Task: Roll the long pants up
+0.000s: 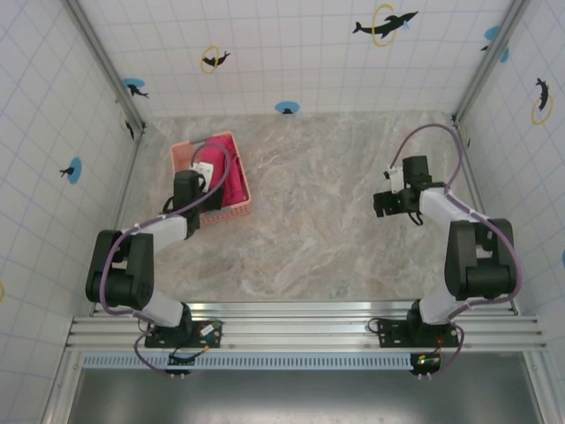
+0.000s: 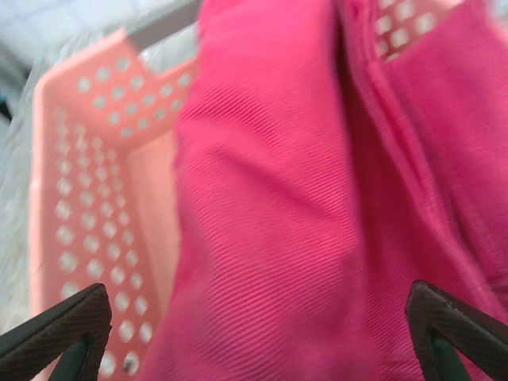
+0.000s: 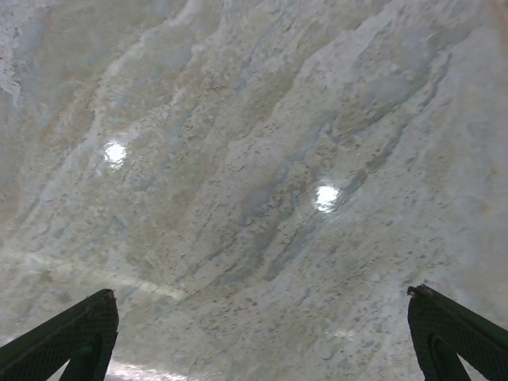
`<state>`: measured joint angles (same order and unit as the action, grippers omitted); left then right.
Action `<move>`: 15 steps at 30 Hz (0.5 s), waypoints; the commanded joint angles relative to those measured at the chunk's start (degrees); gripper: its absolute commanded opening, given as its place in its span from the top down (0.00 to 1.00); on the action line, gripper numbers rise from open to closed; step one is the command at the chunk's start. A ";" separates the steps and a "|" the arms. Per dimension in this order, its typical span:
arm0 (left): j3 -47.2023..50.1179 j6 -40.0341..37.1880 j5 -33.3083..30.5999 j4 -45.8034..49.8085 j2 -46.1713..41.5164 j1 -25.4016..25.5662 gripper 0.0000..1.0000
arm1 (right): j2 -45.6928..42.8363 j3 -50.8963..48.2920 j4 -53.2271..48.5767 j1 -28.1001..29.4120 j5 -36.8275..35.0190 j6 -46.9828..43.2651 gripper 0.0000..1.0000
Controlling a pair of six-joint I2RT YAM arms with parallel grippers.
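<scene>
Left gripper [image 2: 254,349] hung with jaws wide, grasping nothing, directly over the long pants [image 2: 278,198] | pants lay bunched inside the pink lattice basket [image 2: 79,198], far left, the left arm nearer | right gripper [image 3: 258,341], likewise spread and empty, hovered well apart over the marbled table [image 3: 238,159]

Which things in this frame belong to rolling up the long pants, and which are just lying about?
Part of the job:
- long pants, bunched in the basket
- left gripper, open just above them
- right gripper, open above the table

Just there:
- the basket itself
- the table
- dolphin stickers
</scene>
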<state>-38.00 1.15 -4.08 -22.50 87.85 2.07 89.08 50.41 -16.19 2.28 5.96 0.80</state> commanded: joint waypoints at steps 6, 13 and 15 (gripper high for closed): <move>7.43 -5.39 2.32 -11.50 -1.77 1.04 0.03 | -3.05 -13.30 36.06 -1.44 0.61 2.62 0.03; 9.13 -5.87 4.07 -13.77 -2.34 0.93 0.03 | 0.90 -12.88 41.10 -0.61 0.27 1.06 0.03; 8.90 -5.69 4.60 -13.40 -2.25 0.75 0.02 | 0.29 -13.69 41.93 -0.09 0.65 0.29 0.03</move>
<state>-30.30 -2.66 -1.91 -37.17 85.97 2.94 89.08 36.03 20.75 1.41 5.74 2.31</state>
